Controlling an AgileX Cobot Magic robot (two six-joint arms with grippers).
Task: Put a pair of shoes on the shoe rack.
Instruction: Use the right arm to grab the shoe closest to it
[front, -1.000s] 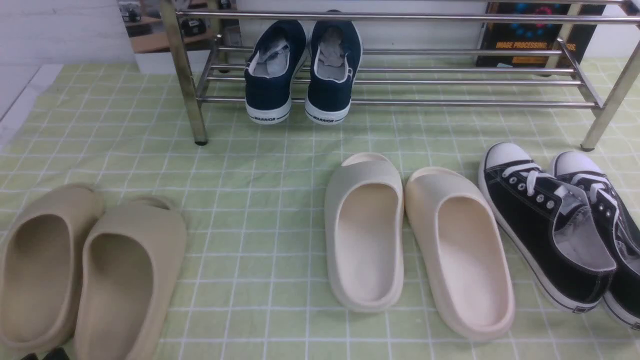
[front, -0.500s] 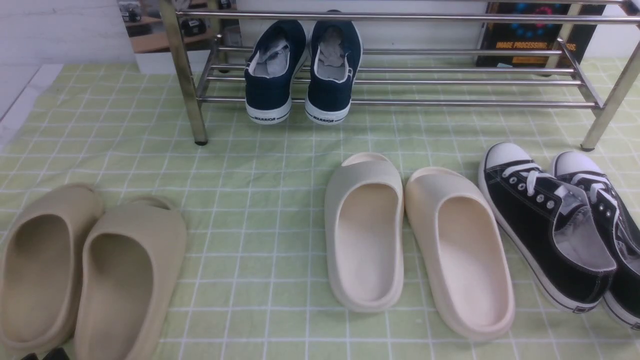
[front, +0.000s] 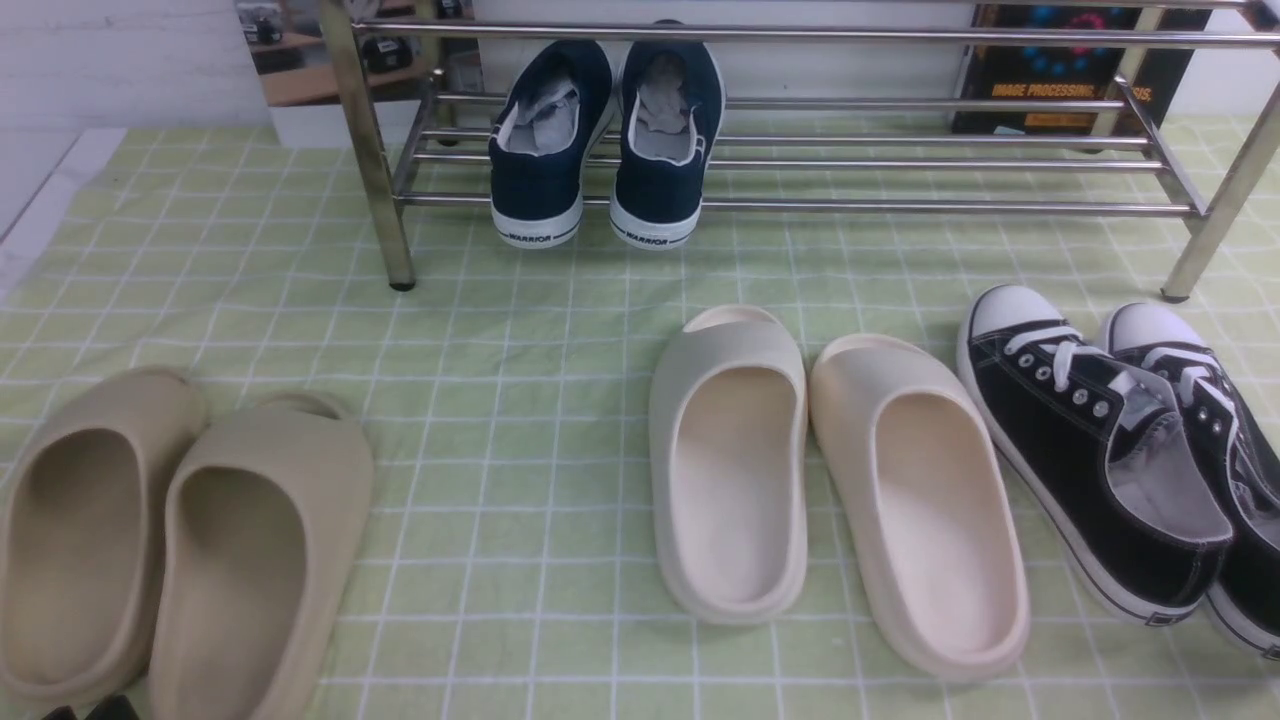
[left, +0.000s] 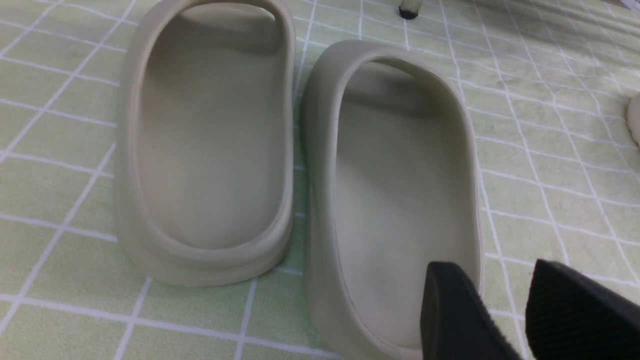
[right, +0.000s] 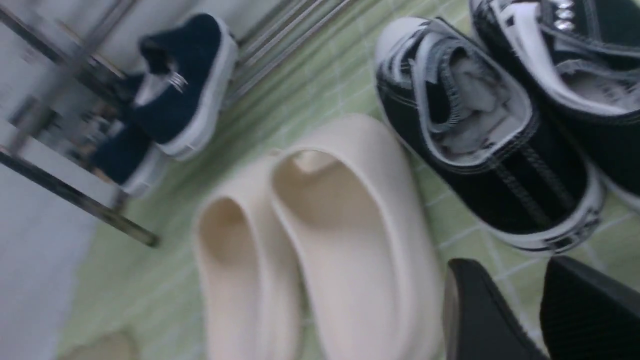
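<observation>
Black sneakers (front: 1070, 450) are best gripped at the heel rim by the right claw (right: 512, 267), apart and empty; left claw (left: 492, 272) likewise apart.

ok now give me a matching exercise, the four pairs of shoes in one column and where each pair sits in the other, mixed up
Column one
1. navy shoes
2. cream slides
3. tan slides
4. black sneakers

Column two
A. on the cloth, far left
B. on the lower bars of the rack
C. on the cloth, far right
D. on the cloth, between the two other pairs lying there

Pairs: 1-B, 2-D, 3-A, 4-C
</observation>
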